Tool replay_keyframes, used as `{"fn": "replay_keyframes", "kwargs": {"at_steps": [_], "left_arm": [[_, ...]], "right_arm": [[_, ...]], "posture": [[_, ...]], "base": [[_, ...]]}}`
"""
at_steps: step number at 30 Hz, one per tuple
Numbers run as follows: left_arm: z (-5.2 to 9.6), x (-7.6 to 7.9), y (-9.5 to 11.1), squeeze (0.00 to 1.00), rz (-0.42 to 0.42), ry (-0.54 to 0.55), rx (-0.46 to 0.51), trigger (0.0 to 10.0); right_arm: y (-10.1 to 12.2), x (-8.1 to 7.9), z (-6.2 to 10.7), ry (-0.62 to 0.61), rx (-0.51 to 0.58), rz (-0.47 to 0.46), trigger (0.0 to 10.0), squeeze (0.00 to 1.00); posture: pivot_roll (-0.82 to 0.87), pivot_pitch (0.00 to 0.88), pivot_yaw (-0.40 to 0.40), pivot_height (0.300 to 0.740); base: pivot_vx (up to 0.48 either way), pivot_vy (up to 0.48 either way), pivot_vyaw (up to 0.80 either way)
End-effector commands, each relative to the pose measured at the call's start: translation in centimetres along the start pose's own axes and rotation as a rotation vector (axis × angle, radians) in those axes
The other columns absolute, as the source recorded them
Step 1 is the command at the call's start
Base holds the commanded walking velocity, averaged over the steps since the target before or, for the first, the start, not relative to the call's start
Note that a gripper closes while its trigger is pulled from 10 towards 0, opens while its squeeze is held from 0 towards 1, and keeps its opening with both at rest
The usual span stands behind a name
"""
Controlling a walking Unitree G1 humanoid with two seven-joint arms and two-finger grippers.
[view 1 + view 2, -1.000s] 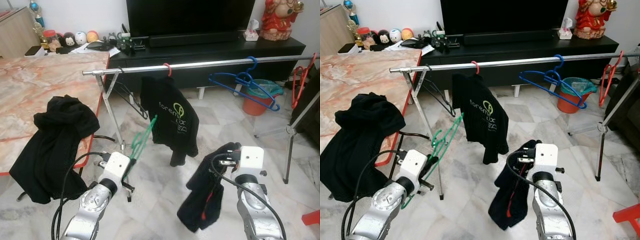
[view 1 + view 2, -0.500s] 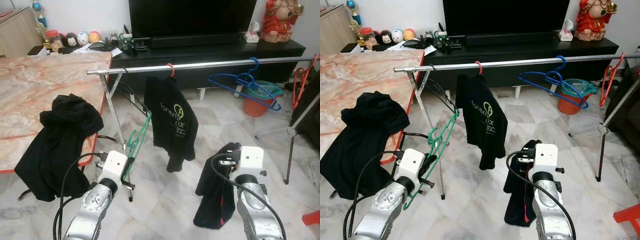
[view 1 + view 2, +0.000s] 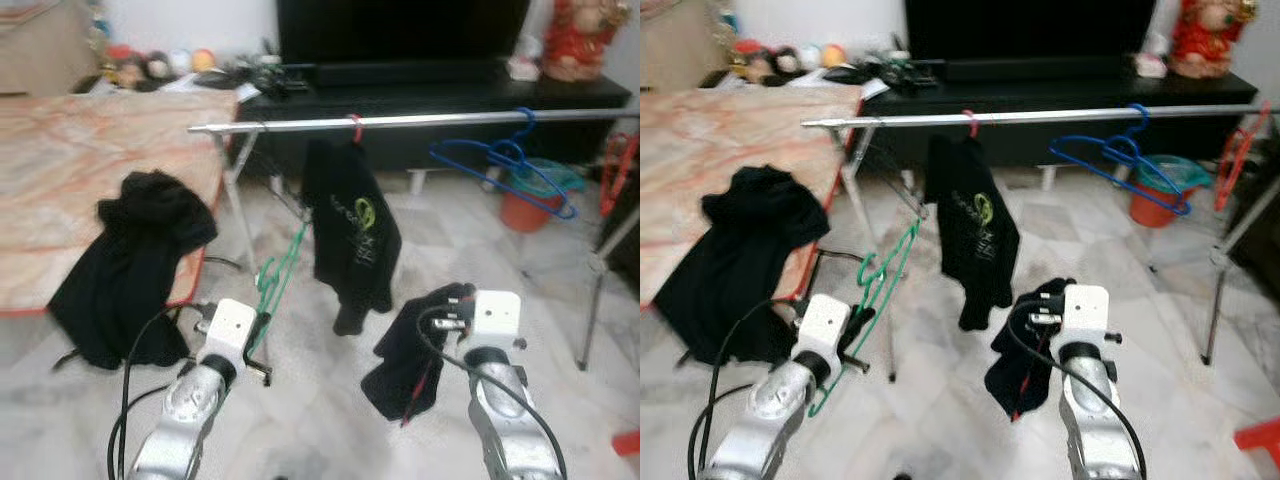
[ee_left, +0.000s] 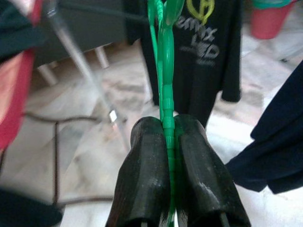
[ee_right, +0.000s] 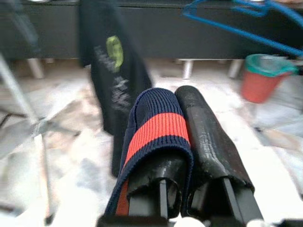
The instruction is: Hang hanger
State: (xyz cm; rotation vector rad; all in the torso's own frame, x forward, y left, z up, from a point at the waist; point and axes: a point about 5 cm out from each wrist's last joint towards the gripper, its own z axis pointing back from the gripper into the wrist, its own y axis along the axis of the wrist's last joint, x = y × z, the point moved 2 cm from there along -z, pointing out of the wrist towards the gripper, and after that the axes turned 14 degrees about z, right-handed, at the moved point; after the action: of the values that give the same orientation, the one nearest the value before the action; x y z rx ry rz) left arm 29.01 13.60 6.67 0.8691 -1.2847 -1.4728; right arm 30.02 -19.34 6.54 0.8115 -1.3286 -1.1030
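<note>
Head views, slightly blurred; both arms are raised in the near foreground before a clothes rack. The left tool [image 4: 168, 127] is closed on a green hanger [image 3: 278, 280]: in the left wrist view its two black fingers [image 4: 147, 175] clamp the thin green bar between them, and the hanger rises from the tool toward the left leg of the rack. The right tool [image 5: 182, 118] is closed on a dark garment [image 3: 408, 352]; in the right wrist view a navy cuff with a red stripe [image 5: 158, 130] is wrapped over one finger, and the cloth hangs below the tool above the marble floor [image 3: 330, 420]. The steel rail [image 3: 430, 121] runs left to right at mid-distance. On it, left of centre, hangs a black T-shirt with a green logo [image 3: 352, 235] on a red hook; further right hang blue hangers [image 3: 505, 165], and a red hanger [image 3: 615, 170] at the far right edge. To the left stands a marble-topped bench [image 3: 90, 170] with another black garment [image 3: 135, 260] draped over its near edge. Beyond the rail are a black TV cabinet [image 3: 430, 95] and a red bin [image 3: 535, 200].
</note>
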Motion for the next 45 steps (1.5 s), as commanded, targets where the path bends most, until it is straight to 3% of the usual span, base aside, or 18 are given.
{"fn": "replay_keyframes", "kwargs": {"at_steps": [1,45], "left_arm": [[0.05,0.07,0.17,0.0,0.0,-0.008,-0.001,10.0],[-0.19,0.45,0.06,0.0,-0.017,-0.02,-0.03,10.0]], "right_arm": [[0.43,0.14,-0.11,-0.009,0.016,-0.009,10.0,0.0],[0.69,-0.06,-0.72,-0.008,0.009,-0.019,10.0,0.0]], "posture": [[-0.11,0.0,0.025,0.74],[-0.11,0.0,0.019,0.74]], "base": [[-0.251,0.0,0.0],[-0.23,0.0,0.0]]}}
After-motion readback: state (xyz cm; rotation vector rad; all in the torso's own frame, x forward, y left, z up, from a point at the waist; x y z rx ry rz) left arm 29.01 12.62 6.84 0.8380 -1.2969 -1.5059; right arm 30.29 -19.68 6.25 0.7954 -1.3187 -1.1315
